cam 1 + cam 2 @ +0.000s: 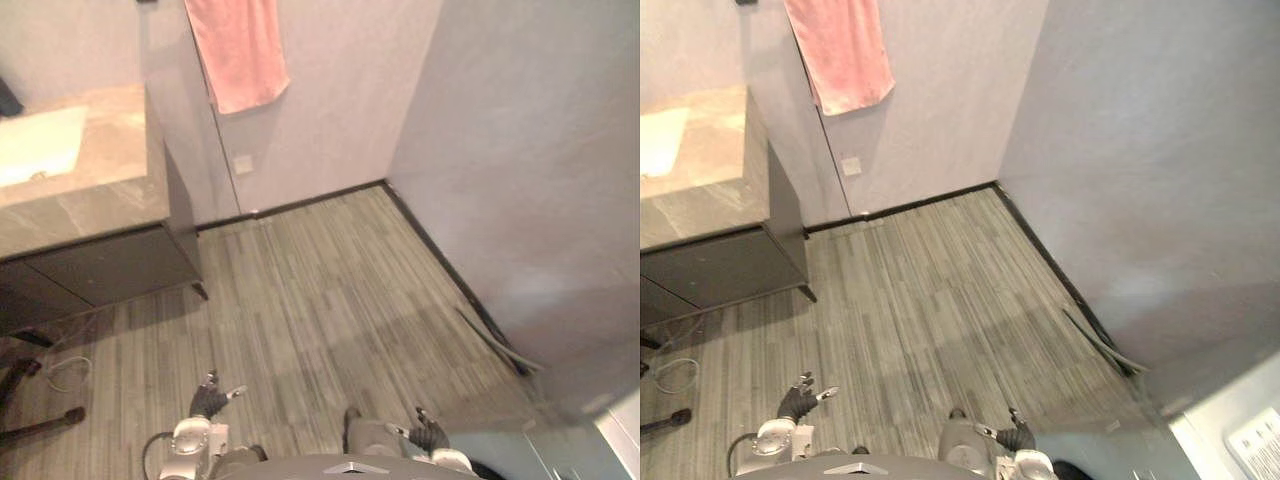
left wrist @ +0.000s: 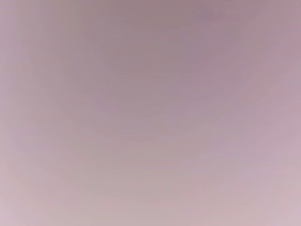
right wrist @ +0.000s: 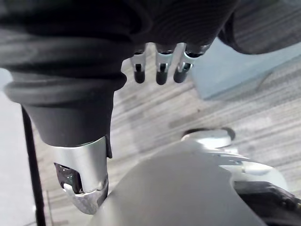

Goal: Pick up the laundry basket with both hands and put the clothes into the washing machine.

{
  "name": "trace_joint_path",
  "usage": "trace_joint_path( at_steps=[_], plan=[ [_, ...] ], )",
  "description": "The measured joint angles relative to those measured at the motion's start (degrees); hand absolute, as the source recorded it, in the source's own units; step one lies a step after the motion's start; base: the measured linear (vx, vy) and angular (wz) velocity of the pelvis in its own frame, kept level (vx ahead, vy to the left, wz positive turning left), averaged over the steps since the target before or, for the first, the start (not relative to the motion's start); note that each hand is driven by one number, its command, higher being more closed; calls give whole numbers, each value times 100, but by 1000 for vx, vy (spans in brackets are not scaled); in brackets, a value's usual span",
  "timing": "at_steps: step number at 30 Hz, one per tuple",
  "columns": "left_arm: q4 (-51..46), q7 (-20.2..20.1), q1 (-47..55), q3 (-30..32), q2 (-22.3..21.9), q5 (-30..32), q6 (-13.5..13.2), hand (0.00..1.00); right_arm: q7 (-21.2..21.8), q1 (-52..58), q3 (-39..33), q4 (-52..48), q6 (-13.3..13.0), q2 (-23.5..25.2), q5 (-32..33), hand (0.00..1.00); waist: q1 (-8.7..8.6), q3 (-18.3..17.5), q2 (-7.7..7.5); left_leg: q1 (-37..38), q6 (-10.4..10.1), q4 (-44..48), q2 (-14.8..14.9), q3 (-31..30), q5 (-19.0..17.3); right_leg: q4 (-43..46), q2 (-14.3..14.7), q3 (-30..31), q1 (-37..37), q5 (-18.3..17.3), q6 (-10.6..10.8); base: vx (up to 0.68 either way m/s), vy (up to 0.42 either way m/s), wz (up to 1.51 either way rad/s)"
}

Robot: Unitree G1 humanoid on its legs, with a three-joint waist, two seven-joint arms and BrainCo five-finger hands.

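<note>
My left hand [image 1: 209, 401] hangs low at the lower left over the wood-look floor [image 1: 320, 300], its fingers relaxed and spread, holding nothing. At the lower right my right hand [image 1: 430, 436] is also open and empty. In the right wrist view the right hand's fingers [image 3: 161, 66] hang straight and its thumb [image 3: 84, 183] stands apart, with floor past them. The white corner of an appliance [image 1: 1252, 440] shows at the far lower right. The left wrist view faces a plain pale surface.
A dark vanity [image 1: 100, 265] with a stone top and a white sink [image 1: 38, 145] stands at the left. A pink towel [image 1: 238, 52] hangs on the far wall. A grey hose [image 1: 492, 340] lies along the right wall's base. A white cable [image 1: 66, 372] loops by the vanity.
</note>
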Motion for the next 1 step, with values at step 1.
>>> trace_joint_path(
  at_steps=[1],
  plan=[
    [1,-1,0,5,-41,-1,-3,0,12,-1,-4,17,-1,-33,-36,0,9,7,53,37,-39,-92,16,-52,45,-93,35,-60,65,21,-31,80,-45,5]
  ],
)
